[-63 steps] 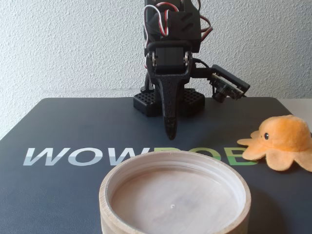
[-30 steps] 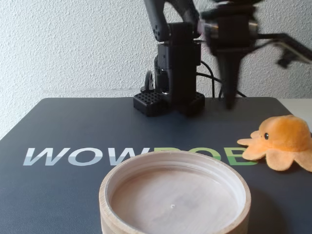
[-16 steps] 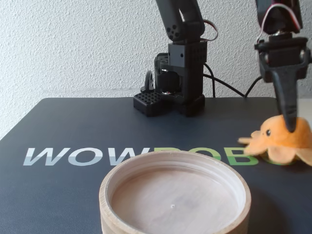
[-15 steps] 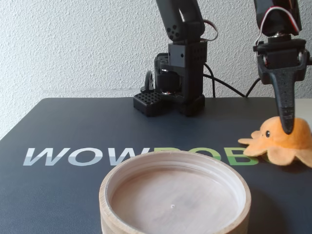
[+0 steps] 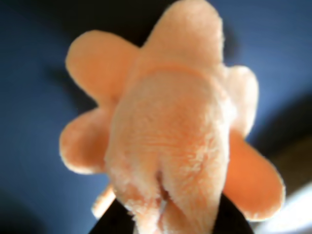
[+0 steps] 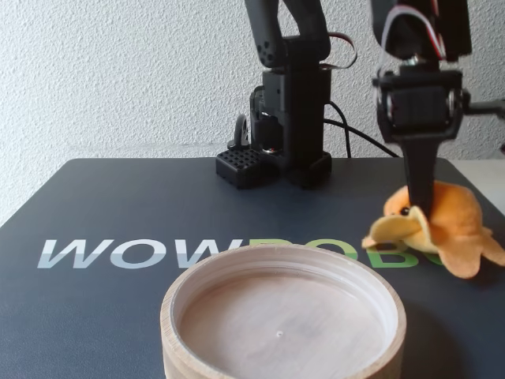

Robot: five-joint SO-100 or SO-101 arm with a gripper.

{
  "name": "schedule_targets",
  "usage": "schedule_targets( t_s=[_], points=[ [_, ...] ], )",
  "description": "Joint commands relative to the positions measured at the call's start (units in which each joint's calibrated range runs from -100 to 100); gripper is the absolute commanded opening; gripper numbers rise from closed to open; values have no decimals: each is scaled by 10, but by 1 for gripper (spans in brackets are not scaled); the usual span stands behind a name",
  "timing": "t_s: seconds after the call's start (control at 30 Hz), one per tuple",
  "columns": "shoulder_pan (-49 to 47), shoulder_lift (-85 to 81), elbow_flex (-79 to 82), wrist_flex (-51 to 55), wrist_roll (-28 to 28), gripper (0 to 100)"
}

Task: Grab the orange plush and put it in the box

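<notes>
The orange plush (image 6: 450, 225) is at the right of the fixed view, to the right of and behind the box (image 6: 284, 272), with its paler tentacles spread out. My gripper (image 6: 420, 212) comes straight down onto it and is shut on its head. In the wrist view the plush (image 5: 170, 131) fills the frame, and the dark fingers pinch its fur at the bottom edge, where my gripper (image 5: 163, 217) sits. I cannot tell whether the plush rests on the mat or hangs just above it. The round light-wood box stands empty at the front centre.
The dark mat (image 6: 118, 213) with large "WOW" lettering covers the table. The arm's black base (image 6: 288, 134) with cables stands at the back centre against a white textured wall. The mat's right edge runs close behind the plush.
</notes>
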Motion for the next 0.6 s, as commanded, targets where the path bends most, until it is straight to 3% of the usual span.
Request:
schedule_targets(
  t_s=[0.0,0.07,0.13,0.27,0.33,0.37,0.5,0.57],
  points=[
    [98,-32,-120,39,117,1],
    [165,-55,-156,17,222,1],
    [218,-63,-152,-18,275,1],
    [289,-55,-138,-90,337,1],
    [304,-63,-121,-106,342,2],
    [303,-63,-121,-104,341,5],
    [297,-64,-121,-84,322,36],
    [298,-60,-121,-79,316,45]
  ],
)
